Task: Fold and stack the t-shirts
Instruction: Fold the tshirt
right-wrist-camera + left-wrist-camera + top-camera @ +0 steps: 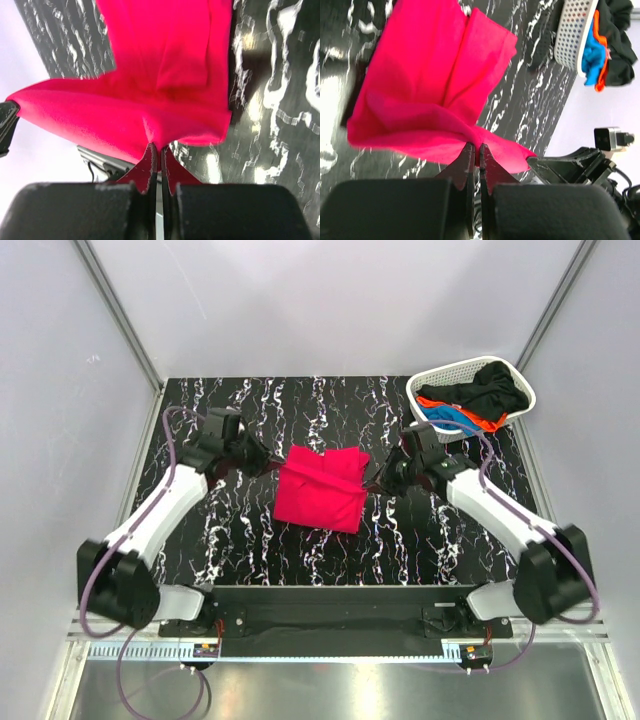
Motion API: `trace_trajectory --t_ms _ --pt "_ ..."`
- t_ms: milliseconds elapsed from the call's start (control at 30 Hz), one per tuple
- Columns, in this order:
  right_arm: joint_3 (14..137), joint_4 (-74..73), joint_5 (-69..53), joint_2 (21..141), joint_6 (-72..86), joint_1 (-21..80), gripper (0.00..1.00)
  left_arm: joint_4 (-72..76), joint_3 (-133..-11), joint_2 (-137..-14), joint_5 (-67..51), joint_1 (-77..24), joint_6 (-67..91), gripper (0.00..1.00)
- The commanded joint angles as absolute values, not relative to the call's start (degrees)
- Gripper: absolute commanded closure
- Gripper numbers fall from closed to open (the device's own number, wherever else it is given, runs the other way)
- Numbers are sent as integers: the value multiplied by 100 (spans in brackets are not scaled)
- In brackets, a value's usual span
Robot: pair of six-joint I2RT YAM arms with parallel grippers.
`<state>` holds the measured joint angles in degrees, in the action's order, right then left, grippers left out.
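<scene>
The pinkish-red t-shirt (322, 488) lies partly folded in the middle of the table. My left gripper (272, 466) is shut on its left edge, and in the left wrist view the cloth (435, 90) is pinched between the fingertips and lifted. My right gripper (372, 480) is shut on its right edge; the right wrist view shows the cloth (160, 85) pinched the same way. Black (495, 390), blue (447, 418) and orange (485, 424) shirts lie in the basket.
A white lattice basket (440, 374) stands at the back right corner of the black marbled table (250, 540). Grey walls and metal frame posts close in the table on three sides.
</scene>
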<state>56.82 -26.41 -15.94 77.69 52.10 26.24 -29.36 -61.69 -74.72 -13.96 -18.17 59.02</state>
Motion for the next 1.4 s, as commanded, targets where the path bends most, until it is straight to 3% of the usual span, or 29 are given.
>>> trace_trajectory --t_ms 0,400,800,867,933,967,1000,1067,1133,1233,1367 --pt "6292 -2804 -2275 8401 4536 2216 100 -2365 -6881 -8058 -1836 -1495 5494 100" --pt "8164 -2962 -3181 10387 4333 1442 100 -2101 -8428 -10237 -2522 -941 5396 100" --pt "9543 -3269 -3183 11933 4017 1108 87 -1951 -9368 -11557 -2699 -826 5283 98" --pt "10068 -3305 -3120 12224 3824 1011 83 -1934 -9518 -11820 -2550 -800 5186 88" --pt "10840 -3506 -2840 12733 3500 958 73 -1934 -9851 -12058 -2583 -748 4992 83" --pt "11194 -3933 -2761 12918 3368 897 67 -1925 -9940 -12189 -2654 -669 4983 76" --pt "11885 -4172 -2603 13242 3140 888 51 -1951 -10132 -12208 -2576 -642 4905 64" --pt "12451 -4725 -2497 13446 2902 879 43 -2152 -10352 -12226 -2453 -598 4608 60" --pt "12839 -5000 -2260 13465 2630 879 41 -2320 -10468 -12051 -2243 -571 4430 56" --pt "12343 -5010 -2083 13018 2575 888 41 -2417 -10215 -11682 -2267 -580 4263 47" --pt "11314 -4187 -2855 12499 2856 1028 46 -2146 -9704 -11400 -2881 -720 4245 51"
